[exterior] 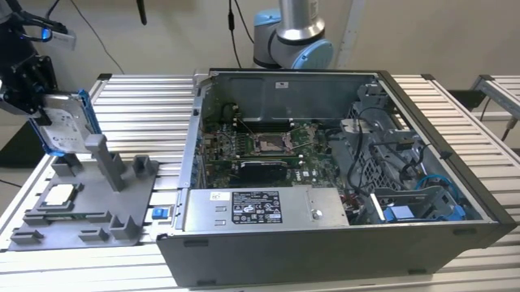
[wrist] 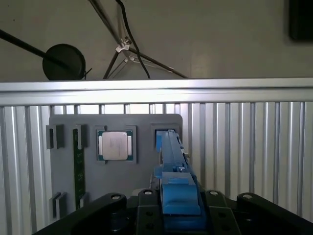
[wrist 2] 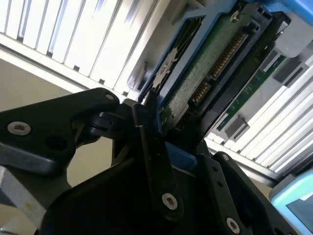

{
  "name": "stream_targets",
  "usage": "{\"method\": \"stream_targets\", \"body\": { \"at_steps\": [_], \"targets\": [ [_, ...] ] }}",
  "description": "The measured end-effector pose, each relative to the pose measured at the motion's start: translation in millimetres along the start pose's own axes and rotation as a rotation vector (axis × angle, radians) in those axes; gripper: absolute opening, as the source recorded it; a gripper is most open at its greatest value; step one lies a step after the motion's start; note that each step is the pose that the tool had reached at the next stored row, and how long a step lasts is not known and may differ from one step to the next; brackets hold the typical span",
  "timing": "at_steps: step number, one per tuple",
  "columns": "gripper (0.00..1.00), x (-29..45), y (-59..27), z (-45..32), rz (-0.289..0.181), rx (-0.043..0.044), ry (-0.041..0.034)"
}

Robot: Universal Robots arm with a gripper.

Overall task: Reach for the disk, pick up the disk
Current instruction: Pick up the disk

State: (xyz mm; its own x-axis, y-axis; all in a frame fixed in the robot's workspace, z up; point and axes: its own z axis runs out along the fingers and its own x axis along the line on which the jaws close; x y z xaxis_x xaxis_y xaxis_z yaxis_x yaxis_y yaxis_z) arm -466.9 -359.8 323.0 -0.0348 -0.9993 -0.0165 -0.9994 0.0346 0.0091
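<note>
"Disk [exterior: 63, 129] placement?"

"It stood upright at the exterior view's left, over the grey tray [exterior: 138, 201] on the slatted desk [exterior: 146, 103], held in the gripper [exterior: 39, 104]."

"And the fingers [wrist 2: 152, 161]?"

"Clenched on the disk's blue side rail, as both wrist views showed. A square silver chip [exterior: 60, 195] lay in the tray below. The open computer case [exterior: 325, 255] sat just beside the tray, toward the exterior view's right, with the arm's base [exterior: 293, 36] behind it."
</note>
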Motion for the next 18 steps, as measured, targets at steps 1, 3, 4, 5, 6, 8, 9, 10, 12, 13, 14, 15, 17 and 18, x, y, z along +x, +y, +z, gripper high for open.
{"method": "stream_targets", "body": {
  "at_steps": [1,3,4,5,6,8,9,10,12,13,14,15,17,18],
  "targets": [
    [0.0,-0.1,0.1,-2.7,0.0,0.0001,-0.0001],
    [0.0,-0.1,0.2,-7.6,0.0,0.0003,-0.0001],
    [0.0,-0.2,0.3,-10.4,0.0,0.0003,0.0],
    [0.0,-0.2,0.4,-12.7,0.0,0.0005,0.0],
    [0.0,-0.3,0.4,-14.9,0.0,0.0007,-0.0001],
    [0.0,-0.3,0.5,-18.2,0.0,0.0006,0.0001],
    [0.0,-0.3,0.5,-19.5,0.0,0.0007,0.0],
    [0.0,-0.4,0.5,-20.3,0.0,0.0008,0.0],
    [0.0,-0.4,0.5,-20.5,0.0,0.0011,-0.0001],
    [0.0,-0.4,0.5,-20.5,0.0,0.0012,0.0001],
    [0.0,-0.4,0.5,-20.6,0.0,0.0011,0.0001],
    [0.0,-0.4,0.5,-20.7,0.0,0.001,0.0002],
    [0.0,-0.4,0.5,-20.9,0.0,0.0011,0.0001],
    [0.0,-0.4,0.5,-21.1,0.0,0.001,0.0001]
  ]
}}
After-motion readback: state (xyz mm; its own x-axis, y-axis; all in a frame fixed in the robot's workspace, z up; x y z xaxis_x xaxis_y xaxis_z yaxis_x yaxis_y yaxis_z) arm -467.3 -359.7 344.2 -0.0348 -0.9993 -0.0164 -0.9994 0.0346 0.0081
